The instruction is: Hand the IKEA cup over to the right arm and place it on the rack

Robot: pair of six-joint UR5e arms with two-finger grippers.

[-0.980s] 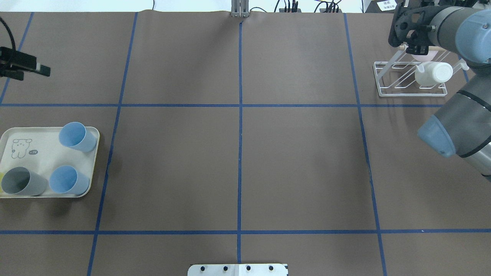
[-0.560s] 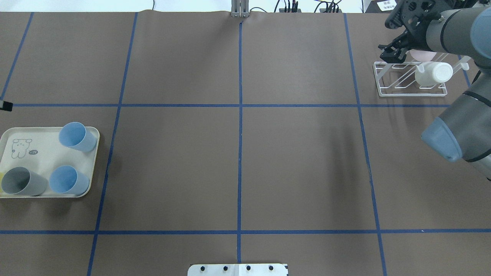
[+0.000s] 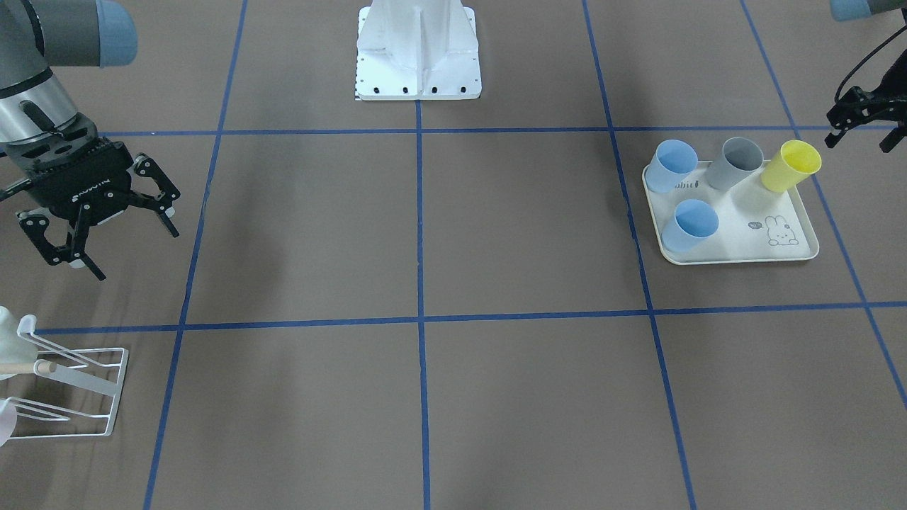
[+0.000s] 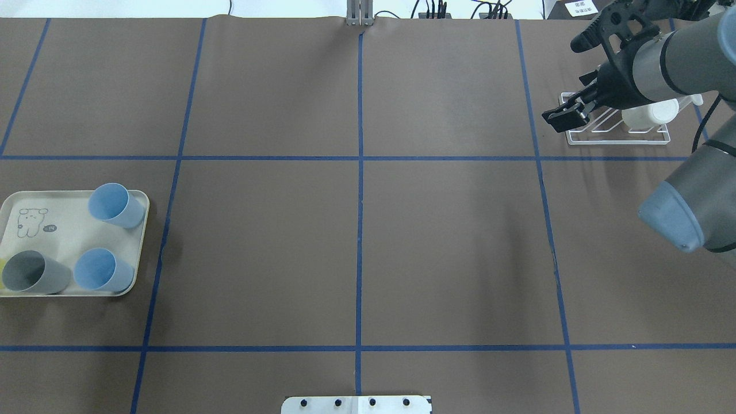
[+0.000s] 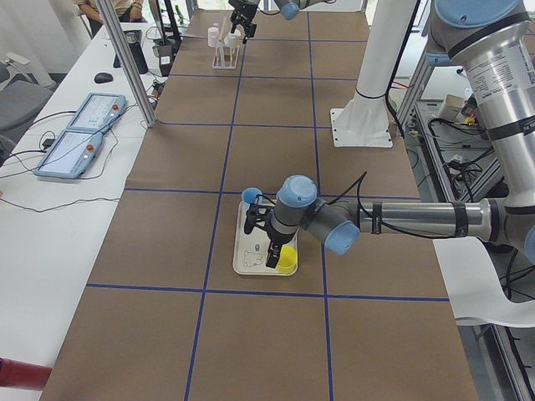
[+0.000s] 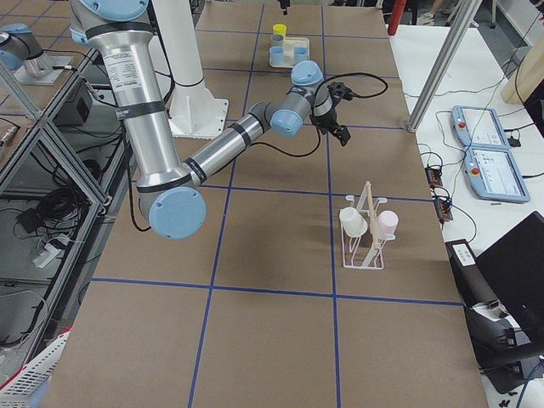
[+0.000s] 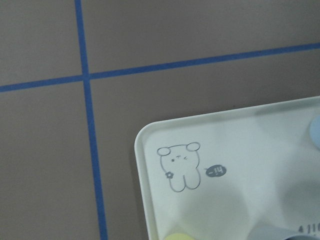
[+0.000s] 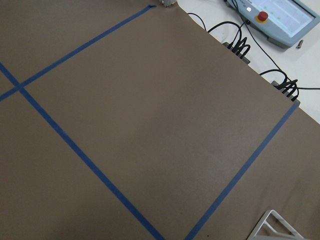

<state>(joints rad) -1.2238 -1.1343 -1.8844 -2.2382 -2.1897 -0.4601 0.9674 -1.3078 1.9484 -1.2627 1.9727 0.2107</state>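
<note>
Front view: found right gripper [image 3: 136, 253] hanging above the table [image 3: 425, 397] toward its right end, jaws spread wide, nothing between them. Logged rack [image 3: 71, 397] by the far right corner, apart from that gripper. Logged tray [image 3: 737, 261] near the left end, carrying a blue cup [image 3: 672, 166], a second blue cup [image 3: 694, 225], a grey cup [image 3: 740, 163] and a yellow cup [image 3: 790, 166], all upright. Saw left gripper [image 3: 857, 144] just beyond the tray's corner by the yellow cup, prongs looking apart, empty.

Overhead: same wide spread on the right gripper, poised over bare table beside the rack. Noted a white cup [image 4: 647, 115] on the rack, partly behind the arm.

Left side: left gripper hovering directly above the yellow cup, not touching.

Right side: counted two cups on the rack, the white one and a pink cup [image 6: 387, 223], either side of the dowel.

Left wrist: bare table, tray corner, bear drawing [image 7: 178, 167] and a yellow rim at the bottom edge.

Right wrist: bare table and a rack corner.
</note>
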